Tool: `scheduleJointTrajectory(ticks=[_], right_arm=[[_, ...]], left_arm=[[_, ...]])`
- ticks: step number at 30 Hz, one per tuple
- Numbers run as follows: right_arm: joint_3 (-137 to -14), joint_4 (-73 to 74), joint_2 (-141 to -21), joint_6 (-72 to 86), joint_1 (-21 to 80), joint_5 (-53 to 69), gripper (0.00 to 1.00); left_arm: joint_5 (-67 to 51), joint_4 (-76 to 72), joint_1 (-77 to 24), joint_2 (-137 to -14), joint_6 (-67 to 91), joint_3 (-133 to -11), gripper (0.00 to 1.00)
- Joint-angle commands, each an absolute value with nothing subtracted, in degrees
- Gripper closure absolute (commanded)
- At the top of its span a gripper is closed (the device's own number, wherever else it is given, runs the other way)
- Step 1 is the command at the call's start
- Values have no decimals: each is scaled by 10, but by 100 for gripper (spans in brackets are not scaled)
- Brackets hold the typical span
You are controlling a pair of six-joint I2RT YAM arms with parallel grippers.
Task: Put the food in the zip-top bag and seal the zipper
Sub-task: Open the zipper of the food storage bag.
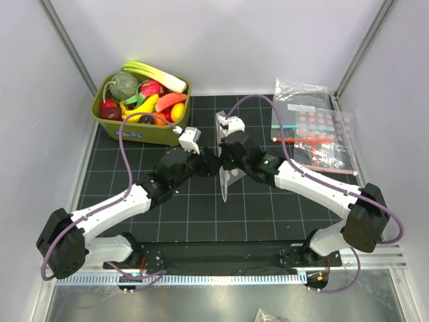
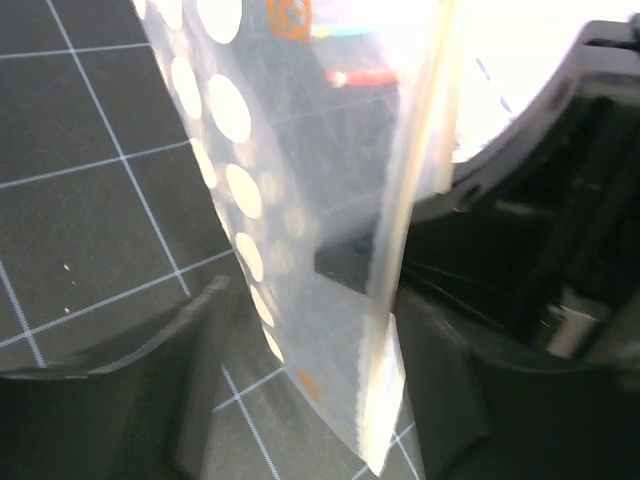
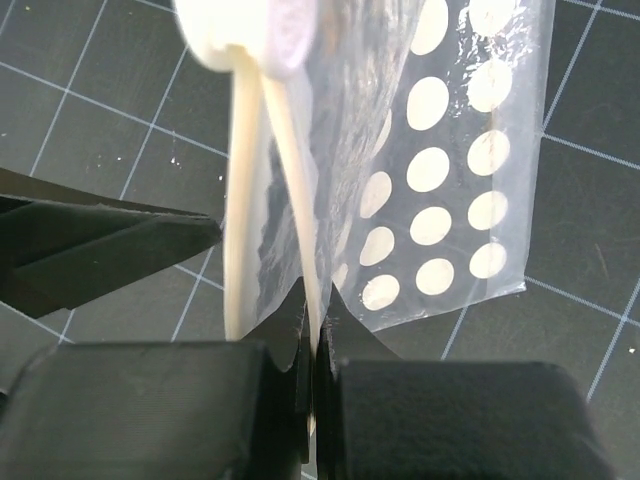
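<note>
One zip-top bag (image 3: 440, 170) — orange print (image 2: 290, 15) illegible; right claw (image 3: 312, 345) pinching it.

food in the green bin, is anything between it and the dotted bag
Nothing lies on the mat between the green bin with the food and the zip-top bag. The right gripper pinches only one side of the bag's mouth, and the left gripper, open, straddles the bag, so the mouth is not yet spread.
</note>
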State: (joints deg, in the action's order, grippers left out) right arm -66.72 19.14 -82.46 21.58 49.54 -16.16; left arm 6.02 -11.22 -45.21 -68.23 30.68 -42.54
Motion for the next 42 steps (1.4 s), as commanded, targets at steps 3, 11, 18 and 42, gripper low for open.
scheduleJointTrajectory(ticks=[3, 11, 18, 42], right_arm=[[-664, 154, -787, 226, 495, -156, 99], [-673, 174, -792, 223, 495, -200, 99], [-670, 178, -800, 216, 497, -203, 63], [-740, 294, -860, 230, 526, -380, 99]], left_arm=[[100, -80, -452, -707, 286, -471, 43], [120, -65, -452, -730, 289, -485, 96], [107, -56, -452, -746, 302, -495, 100], [41, -73, -405, -782, 356, -489, 100]])
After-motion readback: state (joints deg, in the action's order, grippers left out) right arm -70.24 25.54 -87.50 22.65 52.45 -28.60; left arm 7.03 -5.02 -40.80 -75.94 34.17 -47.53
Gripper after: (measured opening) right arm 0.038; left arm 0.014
